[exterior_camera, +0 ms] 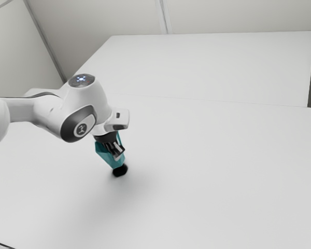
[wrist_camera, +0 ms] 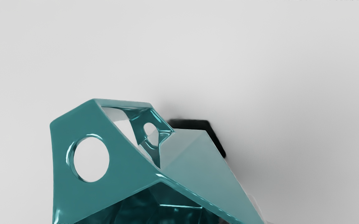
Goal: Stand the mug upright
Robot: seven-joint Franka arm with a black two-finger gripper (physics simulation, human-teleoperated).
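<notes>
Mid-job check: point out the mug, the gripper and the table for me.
Mug (wrist_camera: 192, 155): wrist view, on a pale teal outer face.
Gripper (exterior_camera: 118, 152): exterior view, at its tip end.
Table (exterior_camera: 223, 161): exterior view, on bare white top.

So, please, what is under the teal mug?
Under the teal mug, a black shape shows against the white table. The mug covers part of it in the wrist view, and I cannot tell whether it is a base or a shadow.
</notes>
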